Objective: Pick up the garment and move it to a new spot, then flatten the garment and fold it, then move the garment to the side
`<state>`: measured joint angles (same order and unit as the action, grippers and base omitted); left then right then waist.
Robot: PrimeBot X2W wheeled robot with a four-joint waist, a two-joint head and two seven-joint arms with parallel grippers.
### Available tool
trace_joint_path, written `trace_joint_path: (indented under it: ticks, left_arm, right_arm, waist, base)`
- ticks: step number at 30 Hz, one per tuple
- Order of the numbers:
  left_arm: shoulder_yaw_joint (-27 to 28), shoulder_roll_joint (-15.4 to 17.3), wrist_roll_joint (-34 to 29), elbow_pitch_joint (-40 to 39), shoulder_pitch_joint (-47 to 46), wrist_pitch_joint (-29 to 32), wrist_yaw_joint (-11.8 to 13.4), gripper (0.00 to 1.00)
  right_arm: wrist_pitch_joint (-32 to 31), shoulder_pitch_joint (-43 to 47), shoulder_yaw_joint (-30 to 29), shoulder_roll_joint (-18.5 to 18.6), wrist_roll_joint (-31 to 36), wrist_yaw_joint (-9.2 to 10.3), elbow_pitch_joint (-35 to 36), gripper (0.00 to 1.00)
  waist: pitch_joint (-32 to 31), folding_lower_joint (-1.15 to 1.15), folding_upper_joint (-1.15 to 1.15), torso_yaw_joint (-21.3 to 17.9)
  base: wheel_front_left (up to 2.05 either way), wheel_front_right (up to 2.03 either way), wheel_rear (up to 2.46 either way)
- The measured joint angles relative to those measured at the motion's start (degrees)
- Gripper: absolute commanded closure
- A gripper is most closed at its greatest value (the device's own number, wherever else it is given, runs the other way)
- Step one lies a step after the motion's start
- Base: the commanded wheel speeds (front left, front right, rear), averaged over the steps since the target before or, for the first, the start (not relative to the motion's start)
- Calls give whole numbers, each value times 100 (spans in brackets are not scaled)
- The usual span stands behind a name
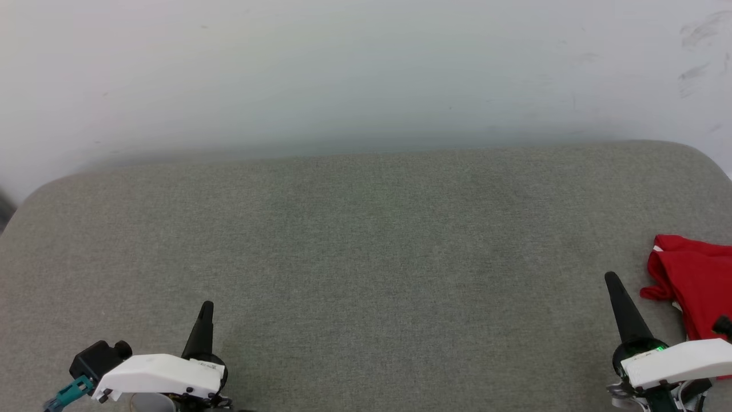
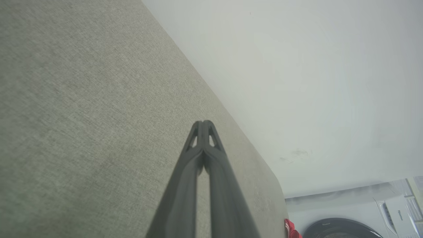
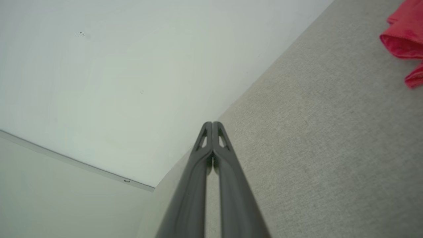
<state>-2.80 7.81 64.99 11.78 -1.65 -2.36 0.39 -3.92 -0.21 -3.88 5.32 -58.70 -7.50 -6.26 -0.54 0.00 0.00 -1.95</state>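
Observation:
The garment (image 1: pixel 695 286) is a crumpled red heap with a bit of white trim, lying at the right edge of the grey padded surface (image 1: pixel 366 257). It runs past the head view's right side. A corner of the garment (image 3: pixel 404 36) reaches into the right wrist view's upper right, and a red scrap of the garment (image 2: pixel 290 229) peeks out low in the left wrist view. My right gripper (image 1: pixel 611 277) is shut and empty, just left of the heap and apart from it. My left gripper (image 1: pixel 207 306) is shut and empty at the lower left, far from the cloth.
A pale wall (image 1: pixel 366 74) rises behind the surface's far edge. Beyond the surface's right end, the left wrist view catches a washing machine (image 2: pixel 340 228) with a dark round door. The surface's corners are rounded.

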Motion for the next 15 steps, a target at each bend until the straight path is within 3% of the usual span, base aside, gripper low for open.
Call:
trace_joint_path:
  ticks: [15]
  left_arm:
    - [242,-123,748,64,-114,222,-212,100]
  right_arm:
    - [-63,-176,-65,-51,-910,0,-209,100]
  waist:
    - [16,0,0,42]
  base:
    - [0,0,0]
